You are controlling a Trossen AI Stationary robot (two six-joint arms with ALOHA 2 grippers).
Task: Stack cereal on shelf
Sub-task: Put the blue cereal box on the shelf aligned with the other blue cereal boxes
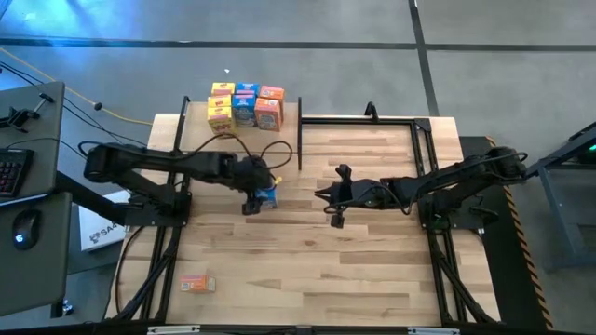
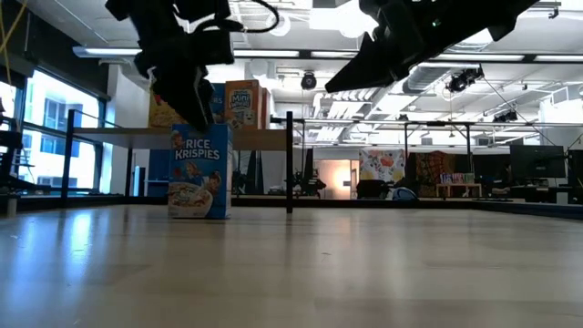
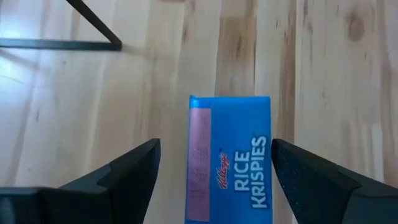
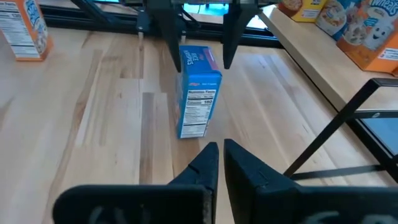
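Note:
A blue Rice Krispies cereal box (image 1: 268,196) (image 2: 200,171) (image 3: 230,162) (image 4: 198,93) stands upright on its bottom end on the wooden tabletop, left of centre. My left gripper (image 1: 255,194) (image 2: 196,96) (image 3: 216,155) comes down over the box, open, with one finger on each side of the box's top. My right gripper (image 1: 328,198) (image 4: 219,155) hovers shut to the right of the box and touches nothing. The shelf (image 2: 127,138) (image 4: 311,56) stands at the table's far left. Several yellow, blue and orange cereal boxes (image 1: 244,105) stand on it.
An orange cereal box (image 1: 196,283) stands upright near the table's near-left corner. A black metal frame (image 1: 368,119) runs along the far and right edges. Bare planks (image 1: 317,270) stretch across the near half of the table.

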